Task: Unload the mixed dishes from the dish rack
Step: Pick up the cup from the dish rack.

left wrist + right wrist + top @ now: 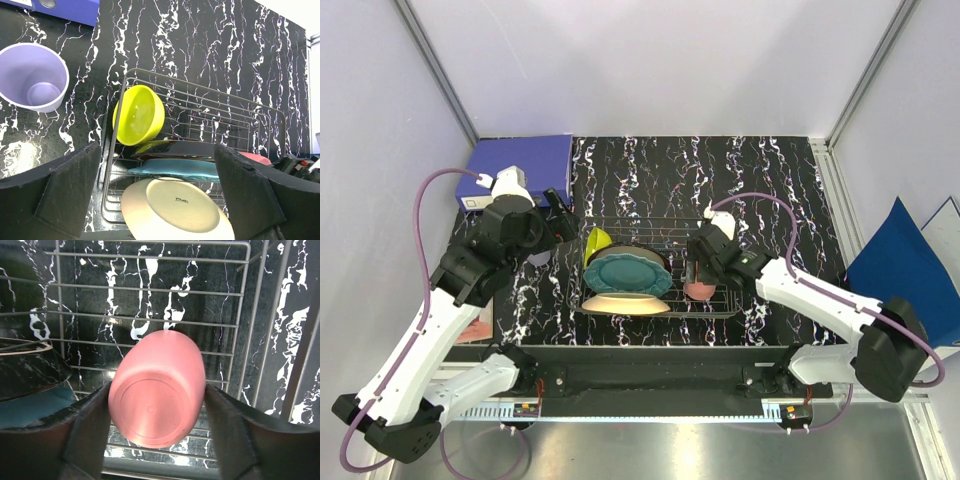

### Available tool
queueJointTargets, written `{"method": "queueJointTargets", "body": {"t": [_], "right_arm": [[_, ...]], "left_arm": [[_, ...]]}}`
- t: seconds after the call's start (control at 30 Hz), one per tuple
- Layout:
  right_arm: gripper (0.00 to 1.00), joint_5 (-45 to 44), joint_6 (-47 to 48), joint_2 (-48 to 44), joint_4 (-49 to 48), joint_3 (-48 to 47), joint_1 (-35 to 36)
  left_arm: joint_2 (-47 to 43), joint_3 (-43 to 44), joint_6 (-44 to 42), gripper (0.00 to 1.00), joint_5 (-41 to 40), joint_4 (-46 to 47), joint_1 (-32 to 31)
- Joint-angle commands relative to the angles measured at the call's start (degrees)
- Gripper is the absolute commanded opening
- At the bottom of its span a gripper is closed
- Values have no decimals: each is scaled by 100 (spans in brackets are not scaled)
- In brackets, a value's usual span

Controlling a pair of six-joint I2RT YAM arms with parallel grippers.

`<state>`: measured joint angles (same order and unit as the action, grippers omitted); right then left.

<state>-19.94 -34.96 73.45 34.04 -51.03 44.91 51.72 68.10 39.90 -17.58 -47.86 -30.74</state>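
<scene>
The wire dish rack [715, 222] stands mid-table. In it are a teal plate [634, 273] on edge, a cream dish [625, 303] leaning in front of it, a yellow-green bowl [596, 243] at the left end and a salmon-pink cup [700, 290] lying at the right end. A dark glossy dish [185, 149] stands between the yellow-green bowl [137, 115] and the teal plate [180, 169]. The lavender cup [35, 75] stands upright on the table left of the rack. My left gripper [560, 215] is open and empty over the rack's left end. My right gripper [157, 390] is closing on the pink cup [157, 395], whose base faces the camera.
A blue ring binder [520, 170] lies at the back left of the table, close behind the left gripper. White walls enclose the table on the left, back and right. A blue sheet [900, 270] stands outside the right wall.
</scene>
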Motion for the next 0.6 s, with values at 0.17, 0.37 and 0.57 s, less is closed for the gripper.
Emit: {"method": "queueJointTargets", "body": {"t": [0.17,0.37,0.57], "right_arm": [[43,-335,-160,-656,32,-223,45],[14,-89,129,-1672,68,-723,54],[0,-29,306,-2581,-819,-1198,36]], "left_arm": [[-31,2,-149,99,-87,303,-20],[-66,37,-184,99,-105,338,-11],[-197,64,-255,99,281,820,-20]]}}
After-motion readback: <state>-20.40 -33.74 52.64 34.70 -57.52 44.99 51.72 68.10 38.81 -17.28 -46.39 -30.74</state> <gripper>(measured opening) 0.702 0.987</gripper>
